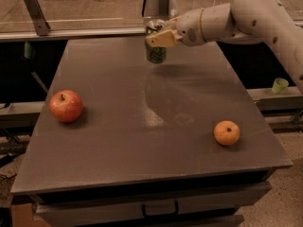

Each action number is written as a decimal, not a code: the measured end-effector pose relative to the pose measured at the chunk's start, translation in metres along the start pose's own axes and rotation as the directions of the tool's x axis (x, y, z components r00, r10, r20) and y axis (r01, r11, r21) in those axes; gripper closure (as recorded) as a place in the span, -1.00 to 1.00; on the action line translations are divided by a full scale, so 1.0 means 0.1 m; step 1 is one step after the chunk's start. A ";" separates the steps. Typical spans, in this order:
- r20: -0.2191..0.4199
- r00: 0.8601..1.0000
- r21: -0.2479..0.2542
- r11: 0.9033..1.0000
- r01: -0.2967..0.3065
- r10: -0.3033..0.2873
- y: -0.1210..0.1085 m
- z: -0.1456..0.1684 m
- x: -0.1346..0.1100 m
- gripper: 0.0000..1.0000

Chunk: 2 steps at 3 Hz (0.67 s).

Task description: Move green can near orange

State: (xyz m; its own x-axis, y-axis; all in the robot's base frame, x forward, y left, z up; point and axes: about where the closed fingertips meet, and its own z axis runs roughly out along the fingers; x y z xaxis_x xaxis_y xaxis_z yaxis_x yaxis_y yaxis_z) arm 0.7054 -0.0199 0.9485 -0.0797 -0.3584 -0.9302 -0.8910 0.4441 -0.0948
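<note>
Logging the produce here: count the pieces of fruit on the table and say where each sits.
2. The red apple lies near the table's left edge; the orange toward the front right. The pincer grips the green can at the back.

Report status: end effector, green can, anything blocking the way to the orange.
End effector over table's far side, shut on green can. Orange near front right, apart from can. Apple left, off the path.

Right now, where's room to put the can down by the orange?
The table is bare between the orange and the apple, and behind the orange too. Only the far edge is busy, where the hand grips the green can.
</note>
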 end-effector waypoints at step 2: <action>-0.042 0.997 0.049 0.997 -0.067 0.070 0.34 -0.98 0.68 1.00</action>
State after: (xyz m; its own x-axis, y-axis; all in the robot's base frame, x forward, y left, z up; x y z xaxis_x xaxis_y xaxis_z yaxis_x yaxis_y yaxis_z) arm 0.6264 -0.1094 0.9168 -0.1601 -0.3607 -0.9188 -0.8605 0.5071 -0.0492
